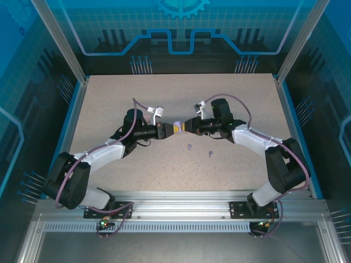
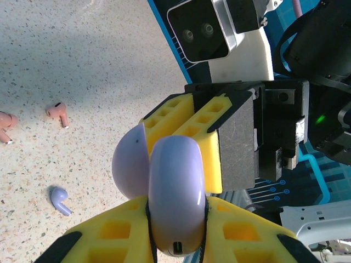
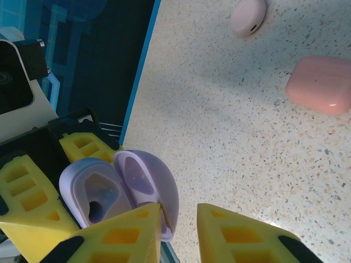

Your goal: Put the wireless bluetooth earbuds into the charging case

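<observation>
**Yellow fingers pin the purple case while its lid is levered back**

On the left, the left gripper (image 2: 175, 233) is clamped tight on the body of the purple charging case (image 2: 175, 192). It holds the case off the table with the port end toward its own camera. Held that way, the case cannot twist, which leaves the hinge side free for the other arm.

In the middle, where the two arms meet, the lid (image 3: 145, 181) is swung open. The sockets in the case body look empty.

On the right, the right gripper (image 3: 180, 219) has its jaws a little apart, with bare table showing through the gap. One finger (image 3: 129, 233) lies against the lid's edge, which looks like a brace to stop it snapping shut rather than a grasp.

The earbuds are all down on the table. Two purple earbuds (image 1: 189, 147) lie just to the near side of the meeting grippers, slightly right of centre. Two pink earbuds lie apart from them. Neither arm carries a bud, so a pick-up has yet to come.

Well beyond the right gripper, a round pink case (image 3: 248, 16) and a flat pink case (image 3: 323, 85) sit shut.
</observation>
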Controlling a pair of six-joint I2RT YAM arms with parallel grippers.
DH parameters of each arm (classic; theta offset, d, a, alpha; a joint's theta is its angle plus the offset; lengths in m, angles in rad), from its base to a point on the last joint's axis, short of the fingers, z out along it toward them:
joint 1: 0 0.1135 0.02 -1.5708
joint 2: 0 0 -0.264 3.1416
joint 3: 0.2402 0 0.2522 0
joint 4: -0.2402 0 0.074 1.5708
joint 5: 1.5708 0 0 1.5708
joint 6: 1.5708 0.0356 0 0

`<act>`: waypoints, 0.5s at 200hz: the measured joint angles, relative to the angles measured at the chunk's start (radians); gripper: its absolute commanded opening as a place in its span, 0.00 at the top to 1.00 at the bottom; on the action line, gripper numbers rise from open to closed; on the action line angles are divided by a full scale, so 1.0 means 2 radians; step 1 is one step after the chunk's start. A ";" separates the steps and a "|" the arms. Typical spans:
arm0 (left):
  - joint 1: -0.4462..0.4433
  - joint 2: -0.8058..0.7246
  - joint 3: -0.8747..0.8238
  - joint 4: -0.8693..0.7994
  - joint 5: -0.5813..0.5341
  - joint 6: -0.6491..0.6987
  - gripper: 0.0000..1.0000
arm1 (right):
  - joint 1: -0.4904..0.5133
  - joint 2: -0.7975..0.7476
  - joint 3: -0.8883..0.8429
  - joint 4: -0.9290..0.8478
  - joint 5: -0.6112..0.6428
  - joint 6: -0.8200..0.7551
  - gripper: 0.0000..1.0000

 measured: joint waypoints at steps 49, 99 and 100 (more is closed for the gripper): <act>0.000 0.000 0.000 -0.001 0.000 0.000 0.98 | -0.004 0.005 -0.005 0.010 -0.016 -0.014 0.79; -0.001 0.000 0.001 -0.003 0.008 -0.009 0.98 | -0.015 0.008 -0.019 0.031 -0.049 -0.028 0.79; -0.001 0.000 0.001 -0.003 0.008 -0.010 0.98 | -0.015 0.008 -0.019 0.031 -0.050 -0.028 0.79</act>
